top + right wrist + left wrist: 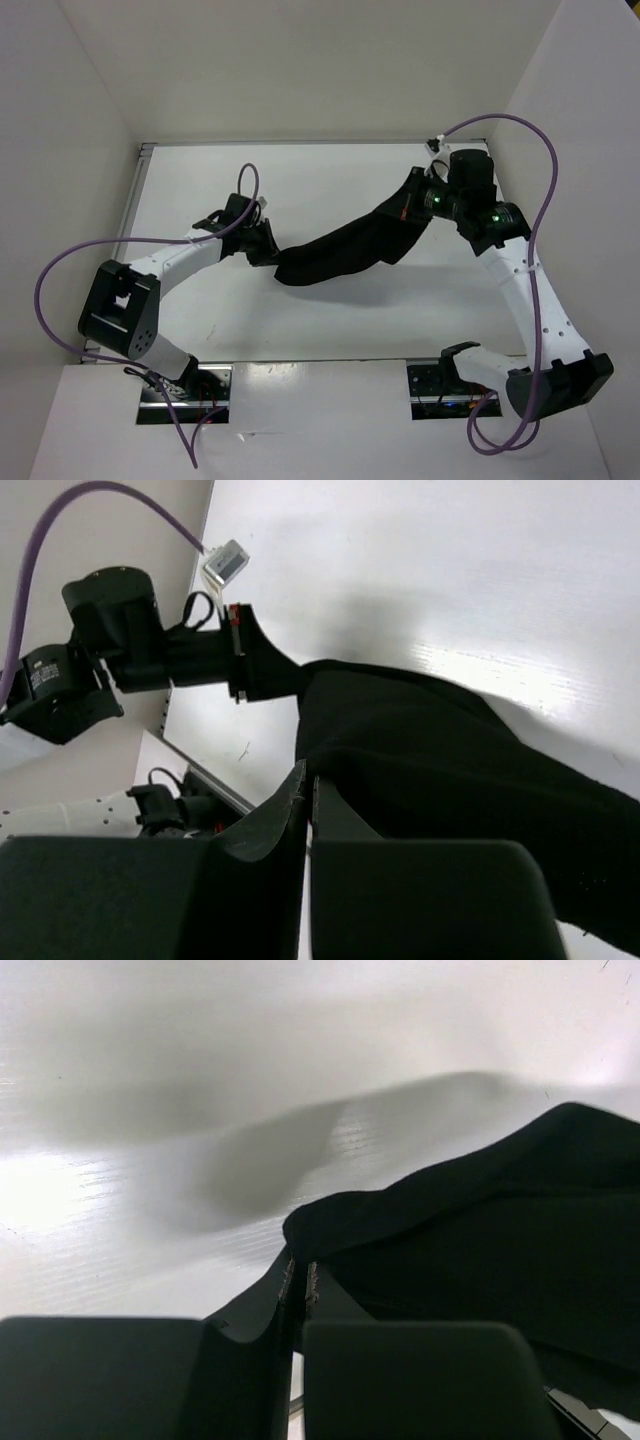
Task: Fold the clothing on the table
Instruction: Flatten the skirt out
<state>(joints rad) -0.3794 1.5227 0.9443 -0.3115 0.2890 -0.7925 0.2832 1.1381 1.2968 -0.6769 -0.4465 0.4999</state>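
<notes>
The clothing (345,250) is hanging as a sagging black band over the middle of the table (330,170), casting a soft shadow on the glossy white top. Whether its lowest fold is touching the table cannot be told. The left gripper (268,245) is pinching the end nearer the table's left side, with its jaws pressed together on a bunched corner of the cloth (the left wrist view shows the fabric spilling from between them). The right gripper (412,200) is clamping the opposite end toward the table's far right corner, its jaws likewise closed tight on the fabric.
</notes>
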